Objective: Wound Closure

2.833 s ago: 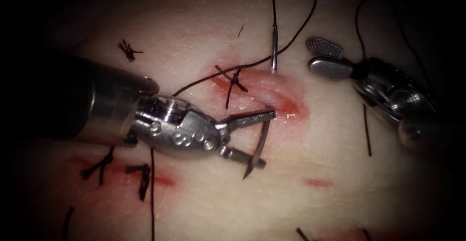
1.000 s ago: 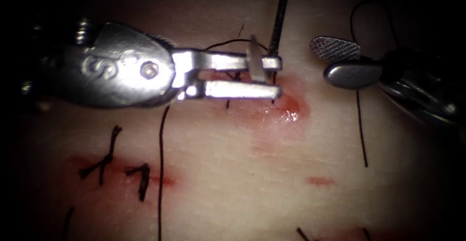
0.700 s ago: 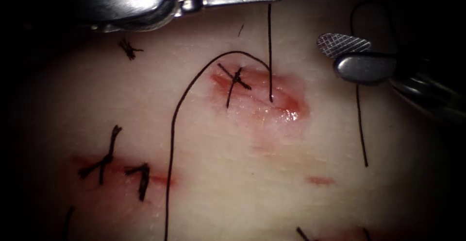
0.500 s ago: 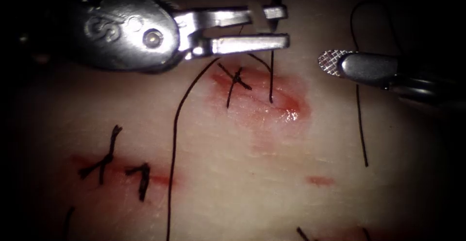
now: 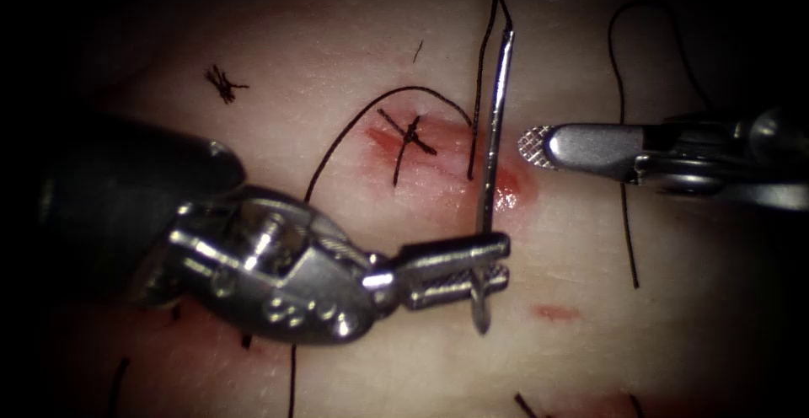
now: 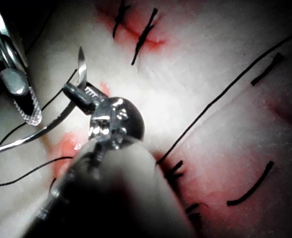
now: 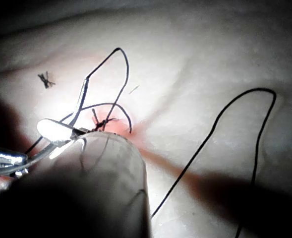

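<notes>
Currently: left pincer (image 5: 489, 268) clenched on needle (image 5: 493, 157) near its pointed end, below the cut (image 5: 455, 161). Needle clear of the tissue (image 5: 379, 359); long axis near vertical in the endoscope view, point down, thread (image 5: 371, 119) end up. Right pincer (image 5: 535, 142) just right of the needle, empty; whether parted cannot be told. Step, judged: needle held free, stitch thread trailing from the cut.

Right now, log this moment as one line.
left pincer: shut on needle near tip | right pincer: holds nothing | needle: out of tissue
</notes>
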Available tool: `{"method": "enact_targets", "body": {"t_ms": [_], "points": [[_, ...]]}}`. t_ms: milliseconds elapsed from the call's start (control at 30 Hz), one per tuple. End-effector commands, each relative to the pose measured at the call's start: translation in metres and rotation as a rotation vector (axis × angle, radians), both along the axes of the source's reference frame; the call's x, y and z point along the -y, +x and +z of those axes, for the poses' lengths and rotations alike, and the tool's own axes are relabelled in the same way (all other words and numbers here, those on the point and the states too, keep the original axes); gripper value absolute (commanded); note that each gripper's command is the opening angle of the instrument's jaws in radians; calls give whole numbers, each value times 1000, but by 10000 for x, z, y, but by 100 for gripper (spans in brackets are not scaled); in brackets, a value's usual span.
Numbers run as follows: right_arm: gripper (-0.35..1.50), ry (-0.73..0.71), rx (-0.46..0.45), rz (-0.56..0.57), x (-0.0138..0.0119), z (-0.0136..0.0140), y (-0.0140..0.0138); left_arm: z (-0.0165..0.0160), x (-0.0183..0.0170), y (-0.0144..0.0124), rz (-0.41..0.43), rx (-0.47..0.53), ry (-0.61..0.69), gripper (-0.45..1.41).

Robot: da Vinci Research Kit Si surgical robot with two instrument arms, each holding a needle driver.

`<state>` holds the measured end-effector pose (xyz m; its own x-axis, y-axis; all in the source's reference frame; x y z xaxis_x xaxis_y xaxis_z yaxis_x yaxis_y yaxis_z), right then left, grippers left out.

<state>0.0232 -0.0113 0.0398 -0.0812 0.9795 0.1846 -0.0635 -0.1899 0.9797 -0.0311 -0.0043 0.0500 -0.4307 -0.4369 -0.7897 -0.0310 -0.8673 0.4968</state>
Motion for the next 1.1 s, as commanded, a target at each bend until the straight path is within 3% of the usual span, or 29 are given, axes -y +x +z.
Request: {"method": "enact_targets", "body": {"t_ms": [33,133,167,233,267,433,767,933,1000,1033,1067,1100], "points": [[132,-2,28,-5,1,9,13,6,1,-7,6,-13,-7,-45],[132,-5,62,1,3,18,16,6,1,-8,5,-20,-12,-45],[137,-15,147,37,0,29,14,7,2,-8,5,-21,-13,-45],[140,-16,189,54,-2,31,13,8,3,-8,4,-22,-14,-45],[147,-13,256,72,-5,35,11,9,3,-8,4,-23,-16,-45],[147,-6,232,57,-2,37,10,12,3,-7,9,-30,-14,-45],[142,23,171,25,10,33,35,21,6,-10,26,-54,-13,-45],[125,22,162,29,10,33,35,22,6,-10,27,-57,-12,-45],[110,21,157,28,11,33,35,22,6,-10,27,-57,-12,-45],[88,21,156,27,12,33,35,22,6,-10,27,-57,-12,-45],[24,20,156,26,13,33,35,22,6,-10,26,-57,-12,-45],[-27,20,159,20,14,33,34,22,7,-10,26,-58,-12,-45]]}}
